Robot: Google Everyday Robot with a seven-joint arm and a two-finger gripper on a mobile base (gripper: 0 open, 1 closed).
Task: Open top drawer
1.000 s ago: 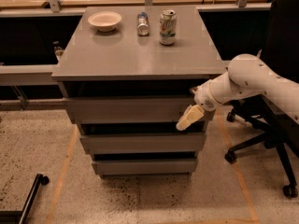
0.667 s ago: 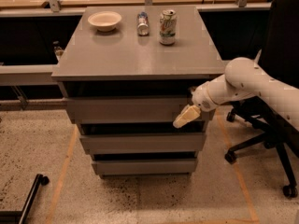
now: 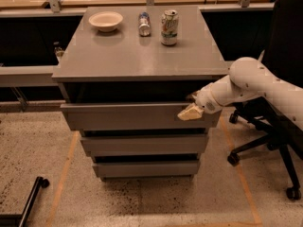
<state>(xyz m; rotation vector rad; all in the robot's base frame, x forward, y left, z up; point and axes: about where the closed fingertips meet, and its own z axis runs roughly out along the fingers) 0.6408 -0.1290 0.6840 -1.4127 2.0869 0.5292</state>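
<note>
The top drawer point(image 3: 128, 116) is the widest grey flat front of the grey cabinet point(image 3: 142, 56). It stands pulled out a little, with a dark gap above its front edge. My gripper point(image 3: 191, 111) comes in from the right on a white arm. Its cream fingertips point(image 3: 188, 113) rest at the top edge of the drawer front, near its right end. The middle drawer point(image 3: 144, 144) and lowest drawer point(image 3: 146, 168) fronts sit below, set further back.
On the cabinet top are a white bowl point(image 3: 105, 21), a small can point(image 3: 144, 23) and a drink can point(image 3: 169, 27). A black office chair point(image 3: 279, 79) stands close on the right. A black bar point(image 3: 28, 202) lies on the floor at lower left.
The top drawer front has come forward and now sticks out further than the two below. My gripper has moved slightly down.
</note>
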